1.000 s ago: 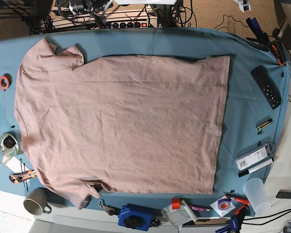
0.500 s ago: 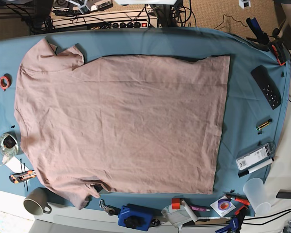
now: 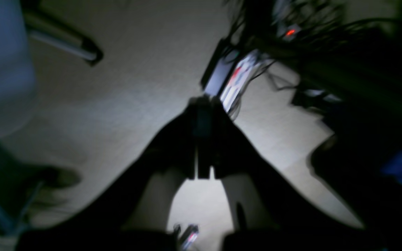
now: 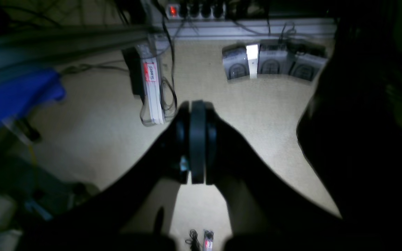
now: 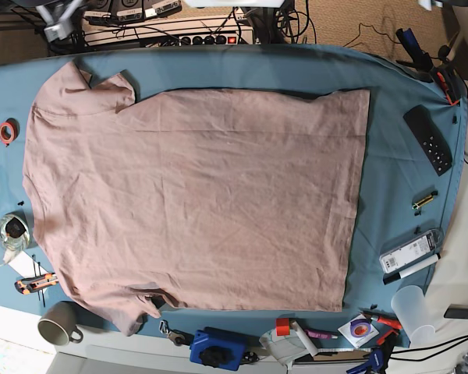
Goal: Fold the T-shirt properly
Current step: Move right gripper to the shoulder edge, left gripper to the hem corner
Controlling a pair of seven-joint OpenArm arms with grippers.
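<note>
My left gripper (image 3: 203, 139) has its fingers pressed together on nothing, hanging over pale carpet with a cable tangle toward one o'clock. My right gripper (image 4: 197, 139) is likewise closed and empty, a power strip (image 4: 195, 10) at twelve o'clock. The T-shirt (image 5: 195, 199) lies spread flat on the teal-blue table cloth (image 5: 405, 210), sleeves toward nine o'clock, untouched by either arm.

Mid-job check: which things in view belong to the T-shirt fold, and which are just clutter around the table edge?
Belongs to the job:
T-shirt, spread flat
left gripper, shut, off the table
right gripper, shut, off the table

Lying about:
mug
remote control
red tape roll
blue box
clear plastic cup
teal table cloth
</note>
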